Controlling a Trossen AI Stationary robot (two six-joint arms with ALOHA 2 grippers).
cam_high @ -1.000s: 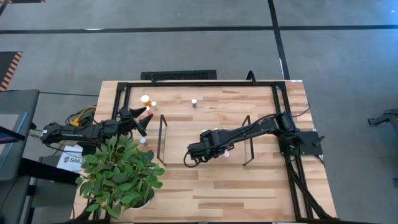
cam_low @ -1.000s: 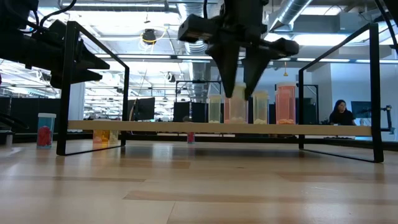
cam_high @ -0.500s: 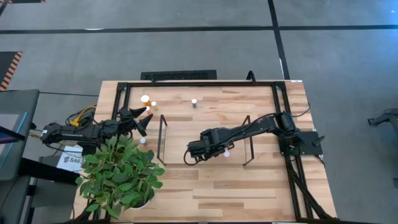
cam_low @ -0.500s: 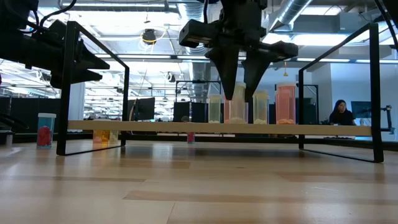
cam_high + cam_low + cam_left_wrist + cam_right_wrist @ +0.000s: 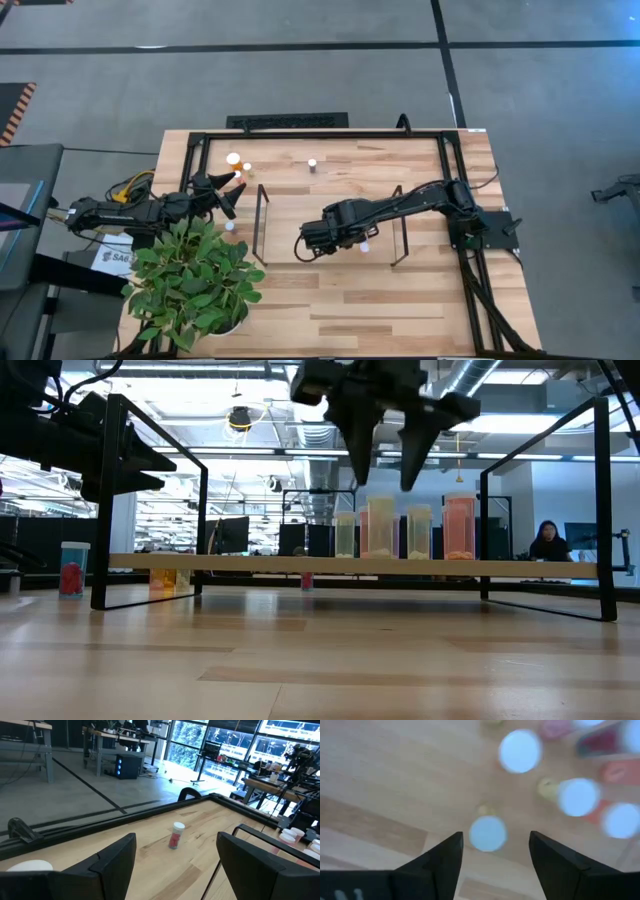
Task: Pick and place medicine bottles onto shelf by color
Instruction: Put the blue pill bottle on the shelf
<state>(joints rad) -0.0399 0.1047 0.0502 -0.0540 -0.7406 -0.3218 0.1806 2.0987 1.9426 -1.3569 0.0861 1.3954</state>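
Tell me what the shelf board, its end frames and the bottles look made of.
Shelf board: pale wood, matte, judging by its tone. End frames: thin black rod, probably painted metal. Bottles: translucent tinted walls with the contents visible, likely plastic; their caps look white.

This is an open-plan robotics lab or engineering workspace. The light butcher-block wooden table (image 5: 400, 310) stands on a grey polished concrete floor (image 5: 300, 80) marked with dark tape lines, and a black metal frame (image 5: 445, 170) bounds the tabletop. Across the table, the low view shows exposed silver ventilation ducts (image 5: 480, 375) and bright ceiling lights, rows of desks with dark computer monitors (image 5: 232, 535), and a seated person (image 5: 548, 542) at a workstation. The left wrist view shows large windows (image 5: 187, 740) and metal-legged workbenches (image 5: 107, 750).
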